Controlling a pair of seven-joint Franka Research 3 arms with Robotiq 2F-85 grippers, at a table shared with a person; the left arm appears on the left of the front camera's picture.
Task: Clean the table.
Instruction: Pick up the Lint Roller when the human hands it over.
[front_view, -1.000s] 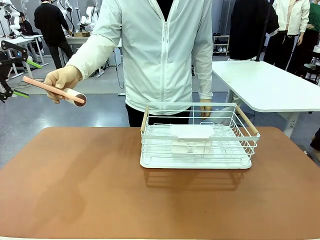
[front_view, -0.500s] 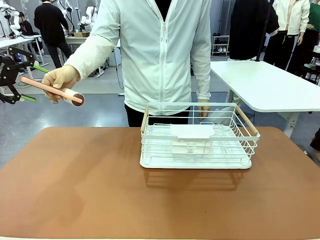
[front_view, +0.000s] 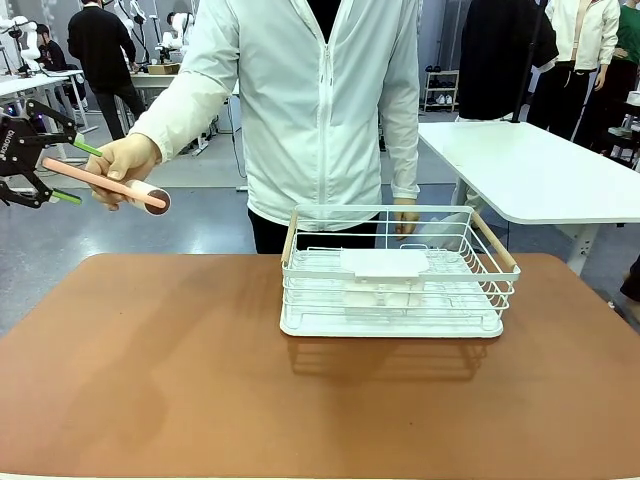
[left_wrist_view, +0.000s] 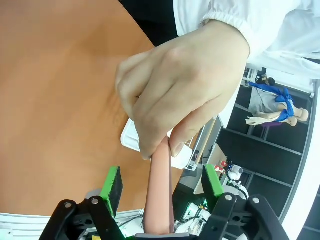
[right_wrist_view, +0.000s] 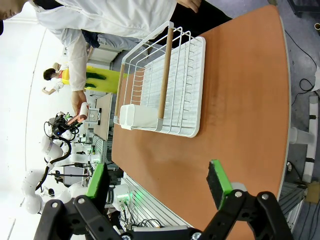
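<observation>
Risk of dropping roller (front_view: 152, 196) by too early release from hand (left_wrist_view: 175, 95); left tool (left_wrist_view: 161, 182) wide open around handle (left_wrist_view: 160, 205), gripping nothing.

The hand (left_wrist_view: 175, 95) hides the head of the roller (left_wrist_view: 160, 197) in the left wrist view. The front view's left edge cuts off the left gripper (front_view: 77, 174) behind its fingers.

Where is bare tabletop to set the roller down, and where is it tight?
Bare: the left half of the table, from its left edge to the rack; also the front strip between rack and near edge. Tight: by the far-left corner, where the hand, roller and left gripper meet.
</observation>
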